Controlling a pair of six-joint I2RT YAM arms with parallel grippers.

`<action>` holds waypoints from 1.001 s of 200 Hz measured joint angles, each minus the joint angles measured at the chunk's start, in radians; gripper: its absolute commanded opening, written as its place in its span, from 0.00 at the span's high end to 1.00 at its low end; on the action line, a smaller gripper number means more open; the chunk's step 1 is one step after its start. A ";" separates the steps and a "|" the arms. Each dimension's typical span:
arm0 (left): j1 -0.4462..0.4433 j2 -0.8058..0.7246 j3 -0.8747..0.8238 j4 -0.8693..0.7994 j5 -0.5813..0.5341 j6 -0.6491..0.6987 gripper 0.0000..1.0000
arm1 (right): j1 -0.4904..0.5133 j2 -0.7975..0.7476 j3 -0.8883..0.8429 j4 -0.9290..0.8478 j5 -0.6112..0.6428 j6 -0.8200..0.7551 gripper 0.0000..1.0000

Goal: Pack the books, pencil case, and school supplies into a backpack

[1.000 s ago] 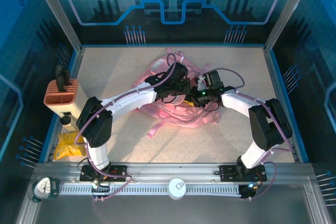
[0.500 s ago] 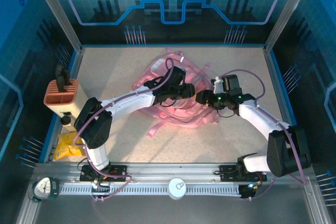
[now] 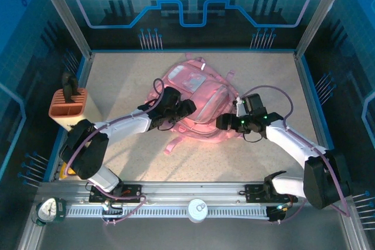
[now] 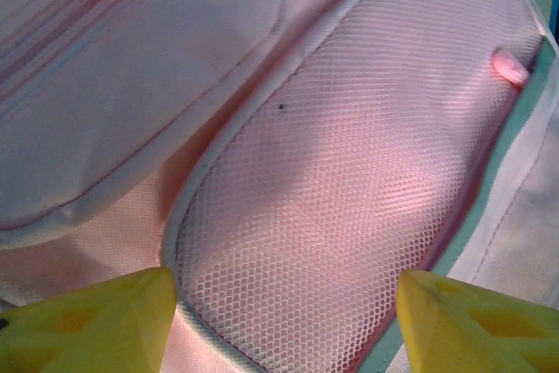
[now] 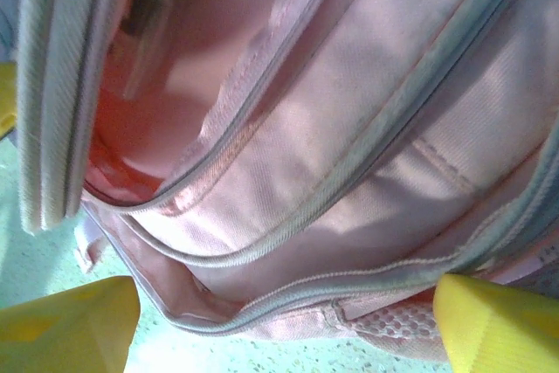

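Note:
The pink backpack lies flat in the middle of the table, straps spread around it. My left gripper is at its left side and stands open; in the left wrist view its yellow fingertips flank the mesh side pocket without holding it. My right gripper is at the backpack's lower right edge, also open, its fingertips wide apart above the zip seams. The books and the pencil case are hidden.
An orange slotted holder with a dark tool in it stands on a pale block at the left wall. A sliver of something yellow shows by the left arm's elbow. A loose pink strap trails toward the near edge.
Both grippers have opened and drawn back outward from the backpack. The backpack's front flap, earlier held open, has fallen back over the bag.

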 measured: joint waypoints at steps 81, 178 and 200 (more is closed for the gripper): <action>0.005 0.080 -0.003 0.067 -0.004 -0.111 0.38 | 0.078 -0.027 -0.023 0.008 0.079 0.013 0.08; -0.013 0.063 -0.073 0.151 -0.072 -0.239 0.46 | 0.202 -0.053 -0.009 -0.041 0.203 0.041 0.23; -0.019 0.107 -0.040 0.151 -0.073 -0.245 0.64 | 0.245 -0.040 0.021 -0.045 0.238 0.064 0.28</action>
